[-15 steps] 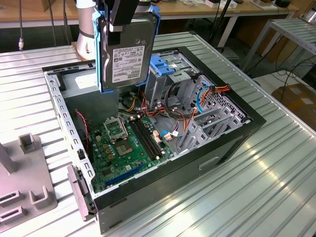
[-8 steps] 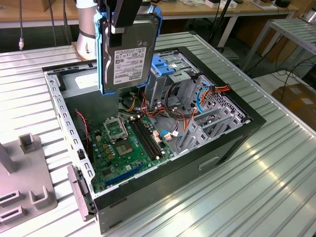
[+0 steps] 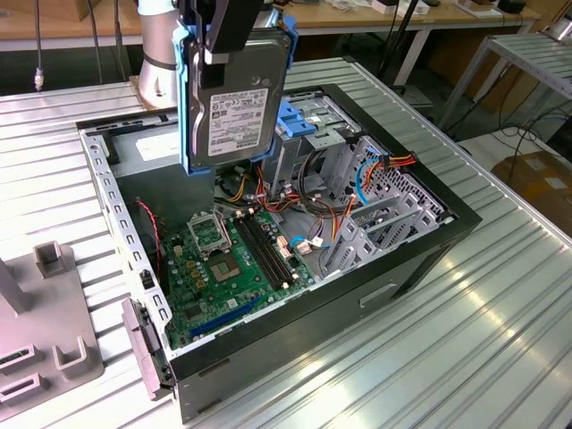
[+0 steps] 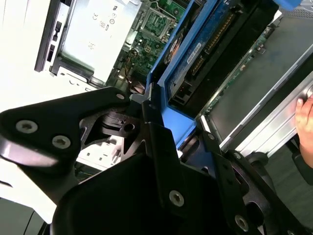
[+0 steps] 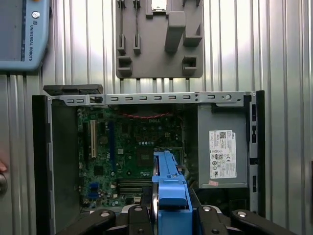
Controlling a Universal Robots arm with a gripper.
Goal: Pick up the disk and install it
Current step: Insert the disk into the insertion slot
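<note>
The disk point(image 3: 234, 105), dark grey with a white label and blue side rails, hangs upright above the open computer case point(image 3: 420, 259). My gripper point(image 3: 217, 64) is shut on its upper end, holding it over the back left part of the case in the exterior view. In the first wrist view the disk's blue rail point(image 5: 168, 183) points down at the motherboard point(image 5: 122, 147), clamped in the gripper point(image 5: 168, 213). In the second wrist view the disk point(image 4: 210, 49) shows edge-on beyond the gripper point(image 4: 159, 125).
A metal drive cage with a blue tab point(image 3: 299, 121) stands in the case beside the disk. The grey power supply box point(image 5: 222, 147) fills one corner. A grey fixture point(image 3: 45, 331) sits on the ribbed table. A hand point(image 4: 305, 112) is near the case.
</note>
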